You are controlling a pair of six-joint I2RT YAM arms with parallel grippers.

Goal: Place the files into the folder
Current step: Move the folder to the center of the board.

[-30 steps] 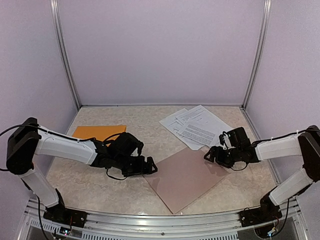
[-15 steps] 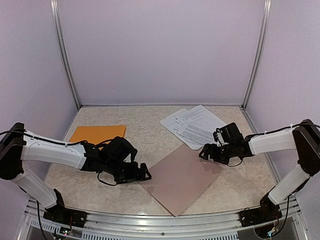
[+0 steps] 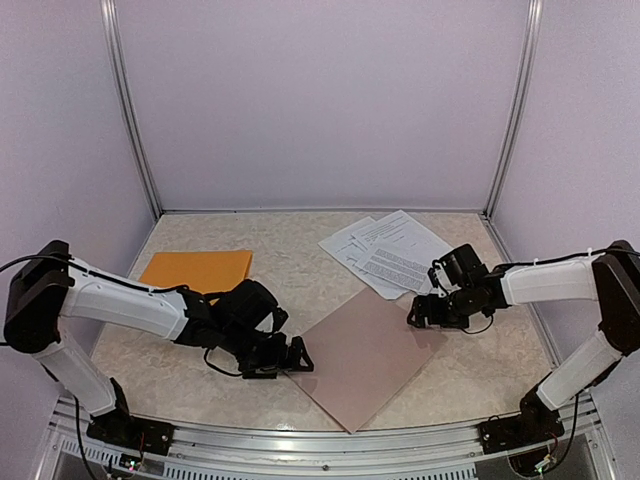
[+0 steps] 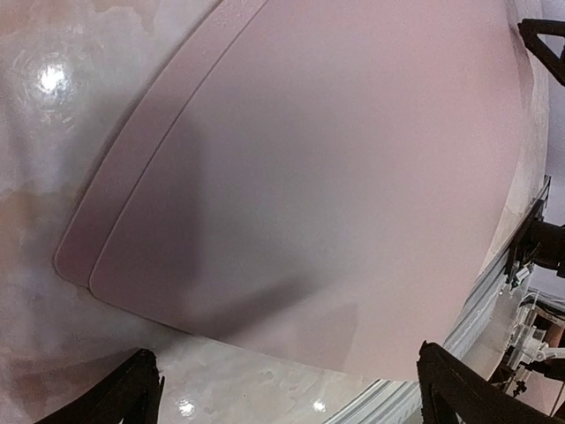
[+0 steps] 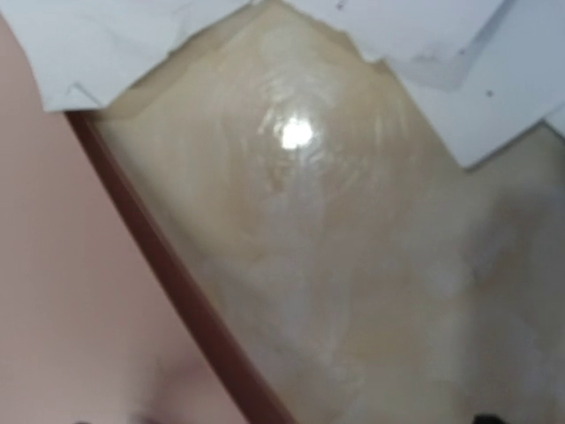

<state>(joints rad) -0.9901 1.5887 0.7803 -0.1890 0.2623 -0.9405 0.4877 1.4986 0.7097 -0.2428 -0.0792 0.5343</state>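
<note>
I was two arms reaching over a marbled bench [image 3: 290, 240]. My left hand [image 3: 293, 358] sat low at the near-left corner of the pink folder [image 3: 368, 352], released, its two fingertips spread wide with nothing between them. My right hand [image 3: 416, 313] hovered at the folder's far-right edge, in the gap between the folder and the files [image 3: 392, 252]. Only slivers of its fingertips showed in its own camera, far apart, one over the folder and one over bare bench, so I judged it released too.

The files lay fanned in a loose white stack at the back right of the bench, just beyond the folder and outside it. An orange sheet [image 3: 198, 269] lay apart at the left.

The folder looked shut and flat, its cover edge stepped slightly back from the lower leaf. That thin lip was the risk. My left fingers could skid over it and shove the whole folder, or pinch both leaves together so it never opened. A shoved folder might ride under or scatter the files. Because the sheets were loose, a one-sided grab could crumple them or lift only some.
</note>
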